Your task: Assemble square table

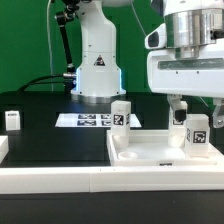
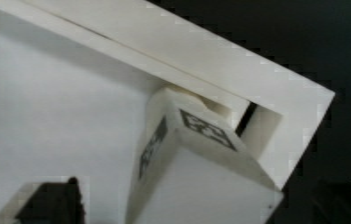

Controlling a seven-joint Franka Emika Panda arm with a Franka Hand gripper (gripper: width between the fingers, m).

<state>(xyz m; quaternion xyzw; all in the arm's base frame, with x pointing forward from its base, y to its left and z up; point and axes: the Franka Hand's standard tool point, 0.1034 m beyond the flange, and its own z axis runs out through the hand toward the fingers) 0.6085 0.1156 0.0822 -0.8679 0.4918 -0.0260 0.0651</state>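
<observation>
Robot hand (image 1: pixel 196 108) over corner of square slab (image 1: pixel 150 157), exterior view's right; fingers apart, holding nothing. One tagged leg (image 1: pixel 198 135) upright in that corner, just below. Slab flat on worktop (image 1: pixel 45 140); second leg (image 1: pixel 120 113) on it.

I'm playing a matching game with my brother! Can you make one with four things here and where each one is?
1. tabletop
2. marker board
3. gripper
4. lone leg

A. far on the exterior view's left
B. above the corner leg
C. flat on the black table, further back
D. in front, nearest the camera

Pairs: 1-D, 2-C, 3-B, 4-A
</observation>
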